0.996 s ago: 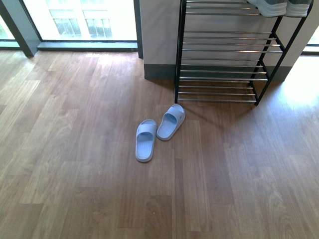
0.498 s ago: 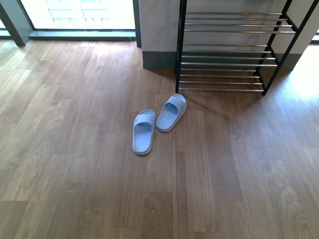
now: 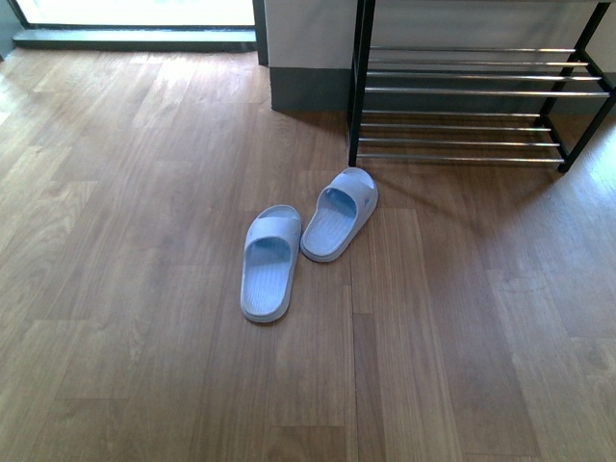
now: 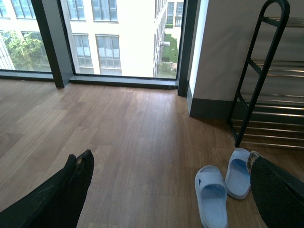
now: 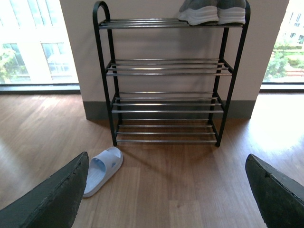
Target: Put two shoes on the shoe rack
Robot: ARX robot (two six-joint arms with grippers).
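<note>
Two light-blue slides lie on the wood floor: one [image 3: 268, 262] nearer me, the other [image 3: 341, 213] angled toward the shoe rack [image 3: 462, 91]. The rack's black frame and silver rods fill the right wrist view [image 5: 166, 78]; grey sneakers [image 5: 213, 10] sit on its top tier. My left gripper [image 4: 171, 183] is open, above the floor, with both slides [image 4: 212, 195] [image 4: 238, 173] by its right finger. My right gripper [image 5: 166, 190] is open and empty, facing the rack, one slide [image 5: 100, 170] beside its left finger.
A white wall with a dark baseboard [image 3: 308, 96] stands behind the rack. Floor-to-ceiling windows [image 4: 118, 38] with dark frames run along the far left. Wood floor [image 3: 125, 241] spreads left of the slides.
The front view has tilted down and moved closer: the slides appear larger and lower-centre, and the rack's upper tiers with the sneakers have slid out of its top edge.
</note>
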